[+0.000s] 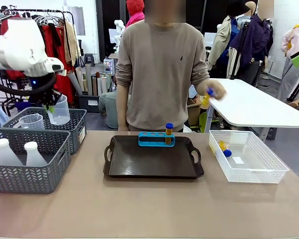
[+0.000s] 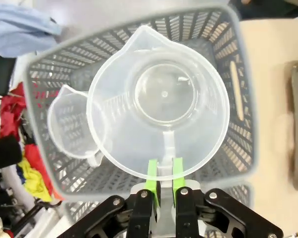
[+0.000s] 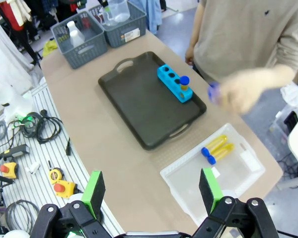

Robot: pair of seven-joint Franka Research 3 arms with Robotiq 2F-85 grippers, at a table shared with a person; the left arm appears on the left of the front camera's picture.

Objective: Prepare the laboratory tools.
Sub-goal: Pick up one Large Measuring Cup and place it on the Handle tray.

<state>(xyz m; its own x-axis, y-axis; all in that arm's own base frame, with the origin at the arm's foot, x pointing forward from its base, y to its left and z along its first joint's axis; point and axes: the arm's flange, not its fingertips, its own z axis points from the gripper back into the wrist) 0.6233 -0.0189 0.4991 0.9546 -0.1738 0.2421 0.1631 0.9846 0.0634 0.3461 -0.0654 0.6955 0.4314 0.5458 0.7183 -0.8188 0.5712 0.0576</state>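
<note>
Left pincer (image 2: pixel 163 171) clamped tight on the handle of the clear beaker (image 2: pixel 159 99), which hangs just ahead of it, over the grey basket (image 2: pixel 238 99) beyond. Beaker probably light, thin, slick plastic, so the handle is the sane grip. Right pincer (image 3: pixel 152 191) wide open, holding nothing.

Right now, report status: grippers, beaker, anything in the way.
Left gripper shut on beaker handle, beaker above gray basket. Right gripper open, holding nothing. Person's hand with tube beyond tray.

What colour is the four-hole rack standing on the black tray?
The rack is bright blue, and it shows best in the front view.
</note>
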